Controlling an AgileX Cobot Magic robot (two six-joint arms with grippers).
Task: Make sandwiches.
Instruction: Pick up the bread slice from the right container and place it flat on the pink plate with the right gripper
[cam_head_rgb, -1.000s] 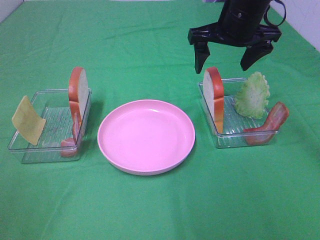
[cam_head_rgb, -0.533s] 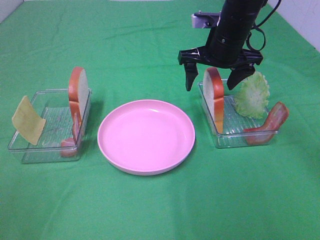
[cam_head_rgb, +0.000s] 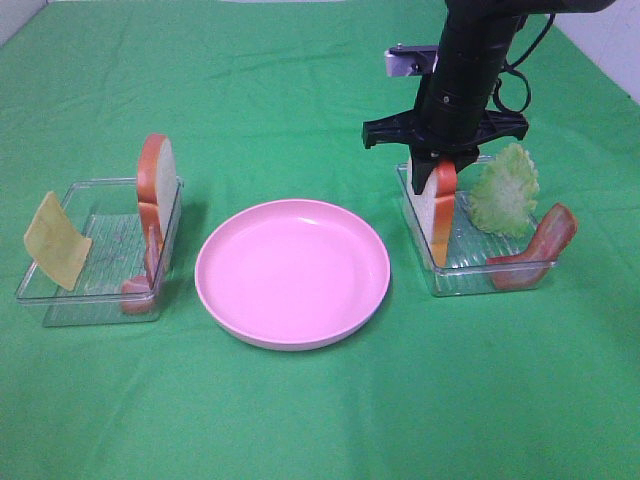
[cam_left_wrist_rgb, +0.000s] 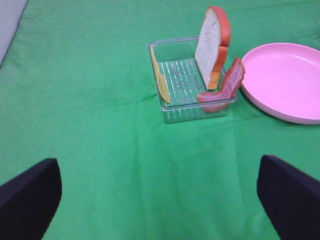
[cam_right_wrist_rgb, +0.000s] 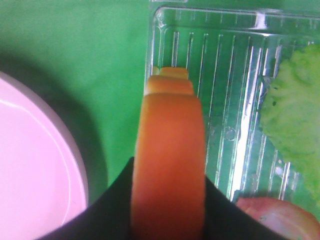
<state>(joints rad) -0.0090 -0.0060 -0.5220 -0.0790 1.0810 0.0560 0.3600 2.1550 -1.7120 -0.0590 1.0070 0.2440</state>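
In the right clear tray (cam_head_rgb: 470, 266) a bread slice (cam_head_rgb: 436, 210) stands on edge, and my right gripper (cam_head_rgb: 437, 160) is shut on its top; the right wrist view shows its orange crust (cam_right_wrist_rgb: 169, 160) pinched between the black fingers. A lettuce leaf (cam_head_rgb: 506, 190) and a bacon strip (cam_head_rgb: 535, 248) share that tray. The left tray (cam_head_rgb: 95, 258) holds another upright bread slice (cam_head_rgb: 155, 180), a cheese square (cam_head_rgb: 56, 240) and a bacon strip (cam_head_rgb: 140, 275). My left gripper (cam_left_wrist_rgb: 157, 200) is open, hanging well short of the left tray (cam_left_wrist_rgb: 190, 82), out of the high view.
A round pink plate (cam_head_rgb: 292, 270) lies between the two trays on the green cloth (cam_head_rgb: 300, 420). Its rim also shows in the left wrist view (cam_left_wrist_rgb: 285, 80) and the right wrist view (cam_right_wrist_rgb: 35, 165).
My right gripper came down over the right tray's bread slice and its wide-open jaws closed onto the slice's top. The left gripper stayed still.
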